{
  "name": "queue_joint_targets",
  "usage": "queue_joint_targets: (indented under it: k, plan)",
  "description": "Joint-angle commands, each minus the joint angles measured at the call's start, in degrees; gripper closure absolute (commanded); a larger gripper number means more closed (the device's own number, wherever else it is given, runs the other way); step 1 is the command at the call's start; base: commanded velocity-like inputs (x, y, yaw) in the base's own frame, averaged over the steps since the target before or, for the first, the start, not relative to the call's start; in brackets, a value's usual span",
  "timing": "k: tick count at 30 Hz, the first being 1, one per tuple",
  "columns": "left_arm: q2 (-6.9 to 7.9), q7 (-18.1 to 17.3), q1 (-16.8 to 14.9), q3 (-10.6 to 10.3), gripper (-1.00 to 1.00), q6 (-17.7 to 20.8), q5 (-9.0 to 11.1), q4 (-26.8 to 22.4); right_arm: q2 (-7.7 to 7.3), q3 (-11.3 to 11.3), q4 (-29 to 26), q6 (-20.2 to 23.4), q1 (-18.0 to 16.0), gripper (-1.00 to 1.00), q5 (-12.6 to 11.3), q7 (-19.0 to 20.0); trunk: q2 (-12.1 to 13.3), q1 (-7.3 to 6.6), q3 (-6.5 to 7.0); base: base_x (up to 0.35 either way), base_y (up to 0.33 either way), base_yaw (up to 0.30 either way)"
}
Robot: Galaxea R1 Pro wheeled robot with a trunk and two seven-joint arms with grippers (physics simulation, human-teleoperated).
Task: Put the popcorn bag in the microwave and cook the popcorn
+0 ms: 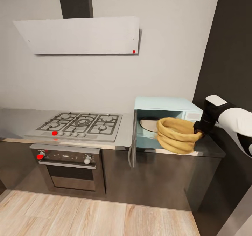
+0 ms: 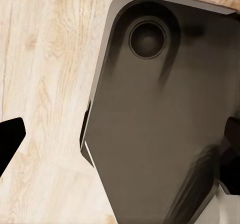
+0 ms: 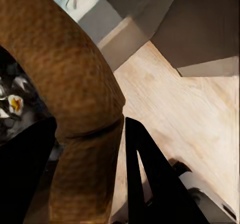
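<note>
The right gripper's [image 3: 90, 159] jaws were closed on the rolled rim of the popcorn bag [image 1: 176, 135], one dark finger inside the mouth and one outside, as the right wrist view showed. Pale kernels with yellow centres lay inside the bag there; whether they were popped I could not tell.

The bag hung tilted at the front of the open microwave [image 1: 167, 109], which stood at the right end of the countertop [image 1: 124, 137], its door [image 1: 133, 142] swung out past the counter's front edge. The bag's lower folds overlapped the cavity's sill; whether it rested on the counter edge or hung free I could not tell. The turntable plate [image 1: 148, 124] inside was bare.

The left gripper [image 2: 10, 144] pointed down over the wooden floor [image 2: 45, 84] and the robot's dark base [image 2: 160, 134]; only one fingertip showed clearly, so its opening could not be judged.

By my reading, the pickup was done. Setting the bag inside, letting go, shutting the door and starting the heat all remained.
</note>
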Motion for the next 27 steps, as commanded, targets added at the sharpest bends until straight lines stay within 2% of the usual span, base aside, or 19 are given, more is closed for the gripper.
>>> queue_joint_targets:
  k: [1, 7, 10, 13, 15, 16, 18, 21, 27]
  plan:
    - [-0.01, 0.11, -0.03, 0.12, -1.00, 0.10, 0.00, -0.04, 0.09, -0.31, -0.03, -1.94, -0.06, 1.00, -0.52, -3.06, -0.04, 0.00, -0.07, 0.000, 0.000, 0.000]
    - [-0.01, 0.11, -0.03, 0.17, -1.00, 0.10, 0.00, -0.04, 2.17, -0.46, -0.03, -14.62, -0.02, 1.00, -0.67, -12.26, -0.04, 0.00, -0.07, 0.000, 0.000, 0.000]
    - [-0.01, 0.11, -0.03, 0.18, -1.00, 0.10, 0.00, -0.04, 3.36, -0.76, -0.03, -19.33, 0.00, 1.00, -0.80, -15.12, -0.04, 0.00, -0.07, 0.000, 0.000, 0.000]
    - [-0.01, 0.11, -0.03, 0.18, -1.00, 0.10, 0.00, -0.04, 4.36, -0.88, -0.09, -20.61, -0.05, 1.00, -1.90, -16.55, -0.04, 0.00, -0.07, 0.000, 0.000, 0.000]
    - [-0.01, 0.11, -0.03, 0.15, -1.00, 0.10, 0.00, -0.04, 4.98, -1.13, -0.19, -22.47, -0.06, 1.00, -7.32, -16.89, -0.04, 0.00, -0.07, 0.000, 0.000, 0.000]
    - [-0.01, 0.11, -0.03, 0.13, -1.00, 0.10, 0.00, -0.04, 5.03, -1.19, -0.20, -23.11, -0.05, 1.00, -8.85, -16.94, -0.04, 0.00, -0.07, 0.000, 0.000, 0.000]
    - [-0.01, 0.11, -0.03, 0.16, -1.00, 0.10, 0.00, -0.04, 5.06, -1.27, -0.20, -23.59, -0.06, 1.00, -10.45, -16.96, -0.04, 0.00, -0.07, 0.000, 0.000, 0.000]
    - [-0.01, 0.11, -0.03, 0.17, -1.00, 0.10, 0.00, -0.04, 5.08, -1.35, -0.20, -23.80, -0.07, 1.00, -11.41, -16.97, -0.04, 0.00, -0.07, 0.000, 0.000, 0.000]
    - [-0.01, 0.11, -0.03, 0.17, -1.00, 0.10, 0.00, -0.04, 5.08, -1.50, -0.32, -23.83, -0.07, 1.00, -11.55, -16.90, -0.04, 0.00, -0.07, -0.040, 0.000, 0.000]
